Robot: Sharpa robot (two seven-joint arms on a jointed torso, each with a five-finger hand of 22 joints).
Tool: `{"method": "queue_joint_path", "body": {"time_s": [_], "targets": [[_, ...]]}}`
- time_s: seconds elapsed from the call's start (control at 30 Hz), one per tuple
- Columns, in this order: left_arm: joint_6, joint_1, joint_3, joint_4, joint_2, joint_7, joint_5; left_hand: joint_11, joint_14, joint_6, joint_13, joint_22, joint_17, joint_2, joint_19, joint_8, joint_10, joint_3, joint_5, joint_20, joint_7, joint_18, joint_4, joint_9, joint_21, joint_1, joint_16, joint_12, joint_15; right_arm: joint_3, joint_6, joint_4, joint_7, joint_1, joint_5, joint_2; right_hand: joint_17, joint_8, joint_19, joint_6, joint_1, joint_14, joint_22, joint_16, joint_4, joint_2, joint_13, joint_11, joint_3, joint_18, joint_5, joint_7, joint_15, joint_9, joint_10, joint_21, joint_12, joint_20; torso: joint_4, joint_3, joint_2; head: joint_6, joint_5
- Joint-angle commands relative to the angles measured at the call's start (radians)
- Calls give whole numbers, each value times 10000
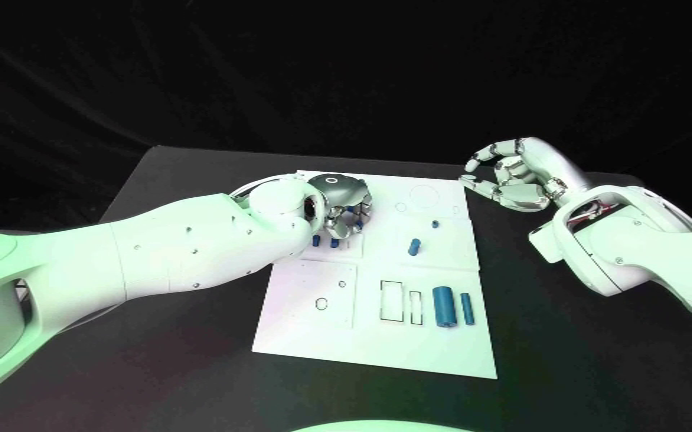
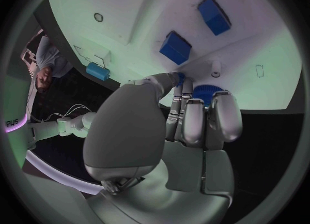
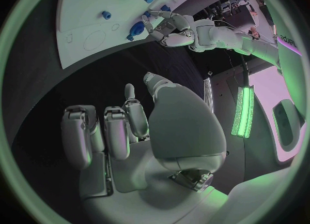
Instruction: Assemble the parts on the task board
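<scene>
The white task board (image 1: 310,327) lies in the middle of the black table. My left hand (image 1: 340,206) hovers over the board's far left part, and its fingers (image 2: 222,118) and thumb pinch a blue round part (image 2: 201,92) just above the board. Two blue blocks (image 2: 175,47) (image 2: 214,15) stand in the board just this side of those fingers. A small blue peg (image 1: 414,247) and two blue cylinders (image 1: 444,307) (image 1: 466,304) lie further right. My right hand (image 1: 516,174) hangs off the board's far right corner, fingers (image 3: 116,133) curled in, holding nothing.
The board has outlined slots (image 1: 392,302) beside the cylinders and a small oval hole (image 1: 322,303) in its near left panel. Bare black table (image 1: 577,352) surrounds the board. A lit green bar (image 3: 243,111) shows in my right wrist view.
</scene>
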Motion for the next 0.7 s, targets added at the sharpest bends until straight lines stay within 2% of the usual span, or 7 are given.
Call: {"method": "queue_joint_path", "body": {"time_s": [0.03, 0.37, 0.7], "targets": [[295, -34, -30, -75, 70, 51, 99, -26, 32, 84, -58, 15, -4, 48, 63, -40, 104, 62, -39, -17, 11, -208, 15, 8, 46, -24, 37, -56, -62, 2, 4, 31, 70, -6, -109, -4, 1499, -14, 526, -27, 10, 787, 2026, -58, -1, 23, 365, 3, 27, 160, 42, 10, -67, 13, 58, -29, 28, -51, -9, -2, 11, -8, 4], [285, -42, -39, -187, 137, 77, 119, -54, 39, 323, -152, 120, -24, 74, 99, -103, 456, 154, -45, -50, 22, -232, -98, 46, 118, -89, 60, -281, -85, 3, 1, 52, 70, -5, -126, -18, 1479, -6, 521, -13, 9, 782, 2020, -66, 0, 26, 359, 0, 28, 162, 43, 6, -69, 16, 56, -36, 23, -52, 10, -3, -9, -24, -11], [-52, -68, -39, -155, 124, 203, 226, -50, 41, 504, -239, 174, -58, 71, 115, -183, 721, 209, -45, -52, 40, -241, -197, 76, 156, -161, 73, -545, -77, 3, -20, 46, 85, -5, -128, -14, 1488, -3, 519, -6, 9, 785, 2017, -63, 1, 25, 395, -2, 28, 164, 42, 4, -71, 18, 93, -41, 52, -53, 0, -5, -11, 4, -12]]}}
